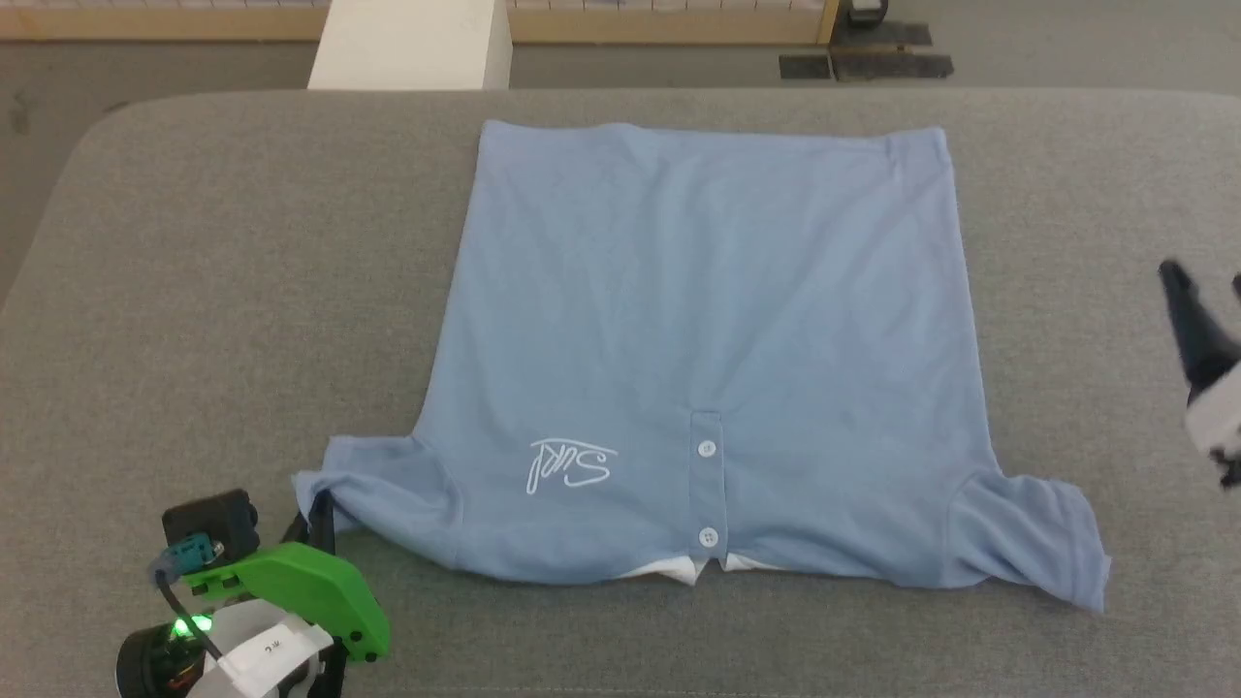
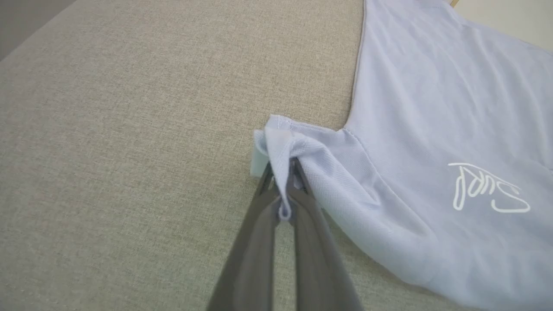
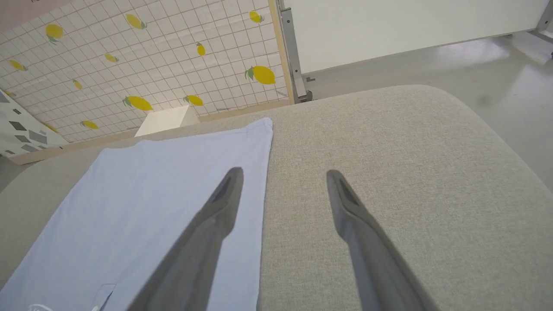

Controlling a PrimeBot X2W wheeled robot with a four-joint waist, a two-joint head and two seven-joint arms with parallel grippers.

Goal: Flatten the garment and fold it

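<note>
The light blue polo shirt (image 1: 708, 339) lies spread front-up on the grey surface, white collar at the near edge, hem at the far side, white cursive logo (image 1: 570, 463) left of the button placket. My left gripper (image 1: 318, 519) at the lower left is shut on the tip of the shirt's left-hand sleeve (image 2: 285, 151), which bunches between the fingers (image 2: 259, 233). My right gripper (image 3: 283, 172) hovers open beyond the shirt's right side, one finger (image 1: 1193, 320) showing at the head view's right edge. The right-hand sleeve (image 1: 1037, 538) lies crumpled.
The grey upholstered surface (image 1: 223, 291) has rounded far corners, with grey floor beyond. A white block (image 1: 412, 44) stands behind its far edge. A lemon-patterned tiled wall (image 3: 129, 65) rises at the back. Bare fabric surrounds the shirt on both sides.
</note>
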